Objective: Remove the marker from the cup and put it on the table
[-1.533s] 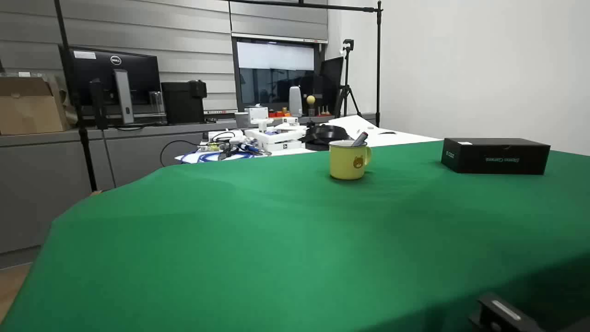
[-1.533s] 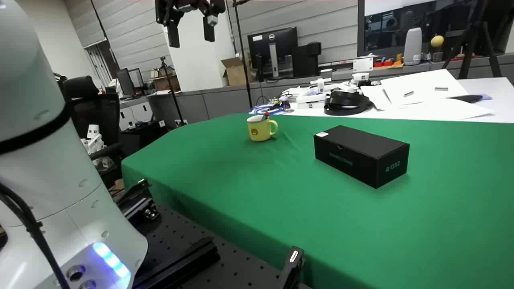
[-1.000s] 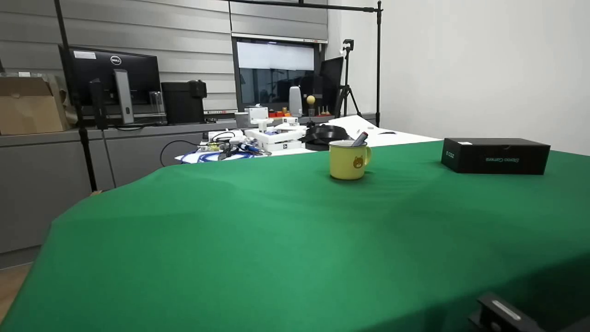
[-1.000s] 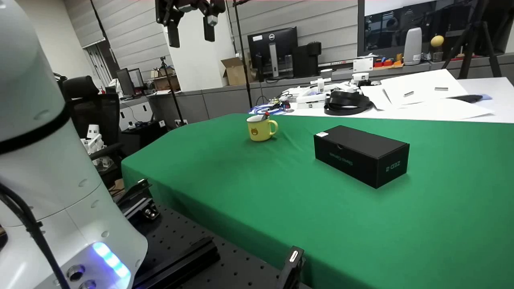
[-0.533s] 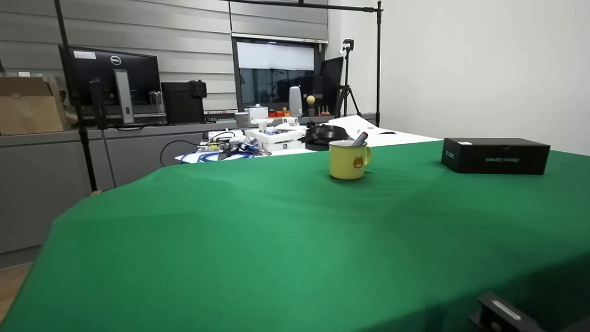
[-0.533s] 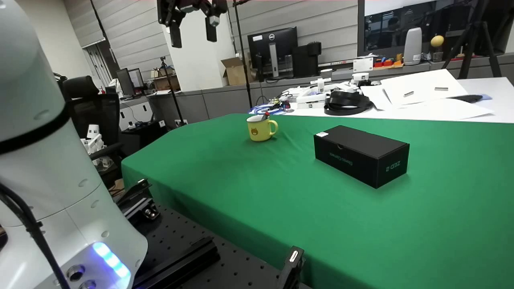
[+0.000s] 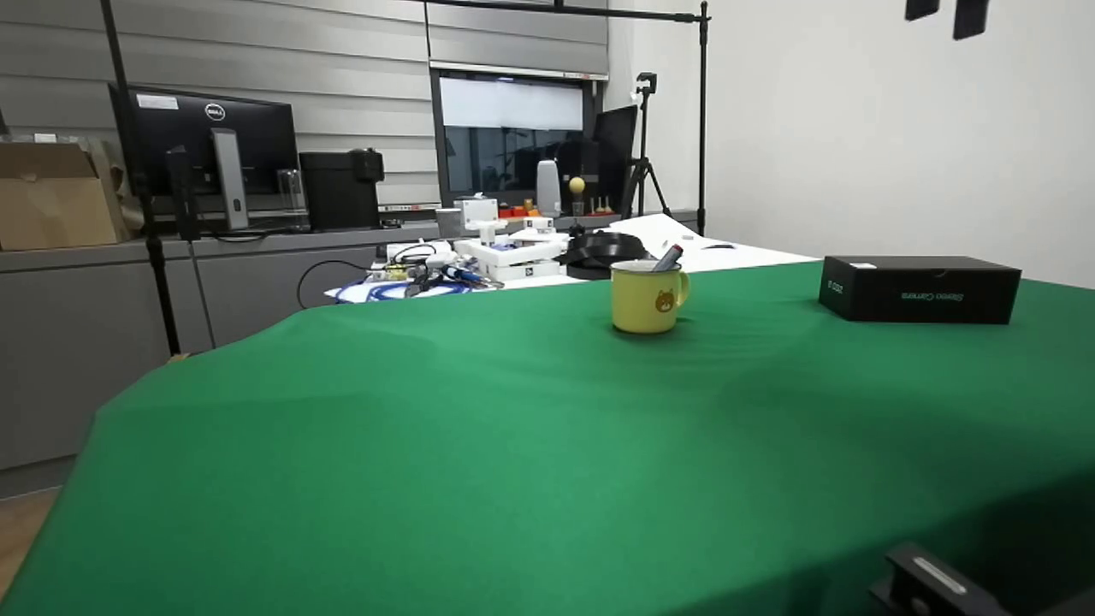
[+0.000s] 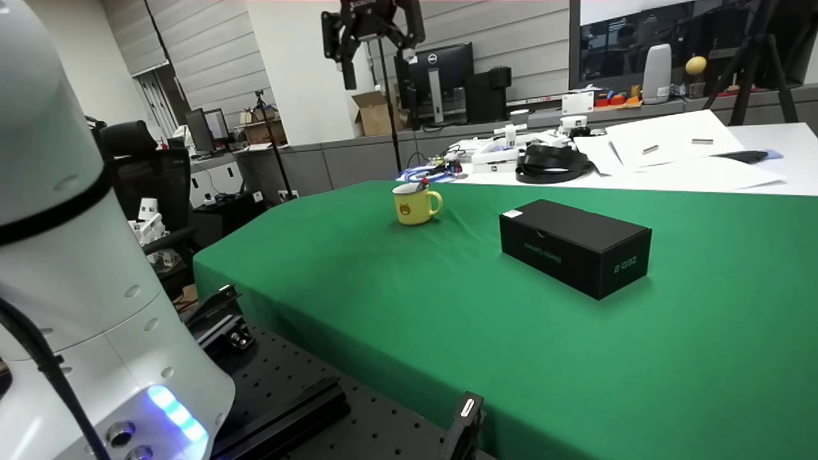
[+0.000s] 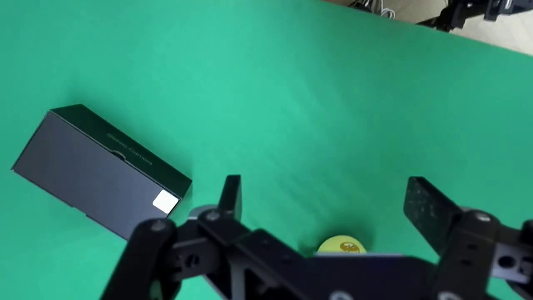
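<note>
Wrist view basically tells me this job is at square one. Going left to right there: a black box (image 9: 100,171) on the left, then the gripper (image 9: 325,187) with its jaws spread wide and only a gap between them, so it's holding nothing, and inside that span, down near the bottom edge, a sliver of the yellow cup (image 9: 333,245), mostly hidden by the gripper's own body. In both exterior views the marker (image 7: 668,258) is in the cup, tilted, its end poking over the rim on the right; from the wrist I can't make it out. So nothing's ticked off yet as far as I can tell. What's left, my guess: come down to the cup, pinch that exposed end, pull it clear of the rim, lay it on the green table (image 8: 383,306) and let go.

Pose-wise, in an exterior view the white arm (image 8: 96,294) stands at the left, its middle out of frame, and right of it the gripper hangs way up by the top edge, pointing down, well above the table; then comes the cup on the far side, then the black box, right and nearer. In an exterior view just the fingertips (image 7: 970,19) show at the top right, well apart from the cup, so I'd bet the gripper has to go sideways as well as down
</note>
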